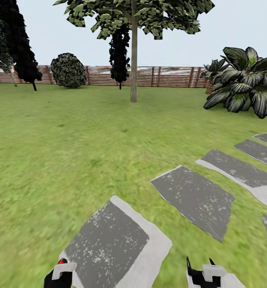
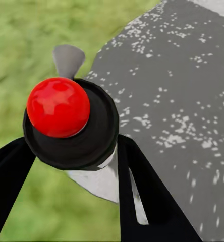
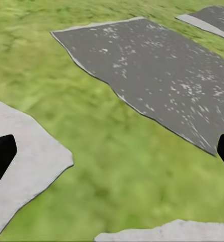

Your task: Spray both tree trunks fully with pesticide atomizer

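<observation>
Tree [image 1: 133, 60] ahead, slabs [image 1: 193, 198] fwd-right, fence [image 1: 157, 76] behind.

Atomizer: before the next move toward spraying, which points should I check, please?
1. Atomizer gripped by left end effector: ok.
2. Right end effector open and empty: ok.
3. Trunk visible in the head view: ok.
4. Trunk near enough to spray: not ok, it stands far across the lawn.
5. Nozzle aimed at trunk: cannot tell.
</observation>
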`<state>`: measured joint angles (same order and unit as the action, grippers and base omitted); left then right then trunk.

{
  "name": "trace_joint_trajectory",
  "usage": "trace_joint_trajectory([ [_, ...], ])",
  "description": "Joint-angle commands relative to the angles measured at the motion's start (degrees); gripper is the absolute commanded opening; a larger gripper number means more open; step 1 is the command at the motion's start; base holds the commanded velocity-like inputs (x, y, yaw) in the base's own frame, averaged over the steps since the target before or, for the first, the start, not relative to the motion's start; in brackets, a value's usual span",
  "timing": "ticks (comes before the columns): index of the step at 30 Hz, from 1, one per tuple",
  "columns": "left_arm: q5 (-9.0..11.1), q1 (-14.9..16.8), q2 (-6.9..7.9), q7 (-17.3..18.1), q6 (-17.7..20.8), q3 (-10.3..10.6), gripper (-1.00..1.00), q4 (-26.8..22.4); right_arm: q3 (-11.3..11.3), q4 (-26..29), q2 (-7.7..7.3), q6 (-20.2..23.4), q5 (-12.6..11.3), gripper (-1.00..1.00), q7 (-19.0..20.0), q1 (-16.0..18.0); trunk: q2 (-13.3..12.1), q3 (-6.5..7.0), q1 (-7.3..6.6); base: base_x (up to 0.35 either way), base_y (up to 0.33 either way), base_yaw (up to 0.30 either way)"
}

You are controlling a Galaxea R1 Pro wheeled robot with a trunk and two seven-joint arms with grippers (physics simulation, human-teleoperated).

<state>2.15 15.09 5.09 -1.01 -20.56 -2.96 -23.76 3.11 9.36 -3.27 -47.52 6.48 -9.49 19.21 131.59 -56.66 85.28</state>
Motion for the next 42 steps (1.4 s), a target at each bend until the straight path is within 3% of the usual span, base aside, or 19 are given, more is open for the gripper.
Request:
trace_joint_trajectory([
  [1, 0.20, 0.03, 0.01, -0.06, -0.18, 0.06, -1.00, 0.03, 0.31, -0.04, 0.02, -0.12, 0.62, 1.00, -0.26, 0.03, 0.02, -0.05, 0.02, 0.339, 0.000, 0.000],
  [42, 0.17, 0.03, 0.01, -0.05, -0.18, 0.06, -1.00, 0.03, 0.31, -0.04, 0.02, -0.12, 0.63, 1.00, -0.26, 0.03, 0.02, -0.05, 0.02, 0.339, 0.000, 0.000],
])
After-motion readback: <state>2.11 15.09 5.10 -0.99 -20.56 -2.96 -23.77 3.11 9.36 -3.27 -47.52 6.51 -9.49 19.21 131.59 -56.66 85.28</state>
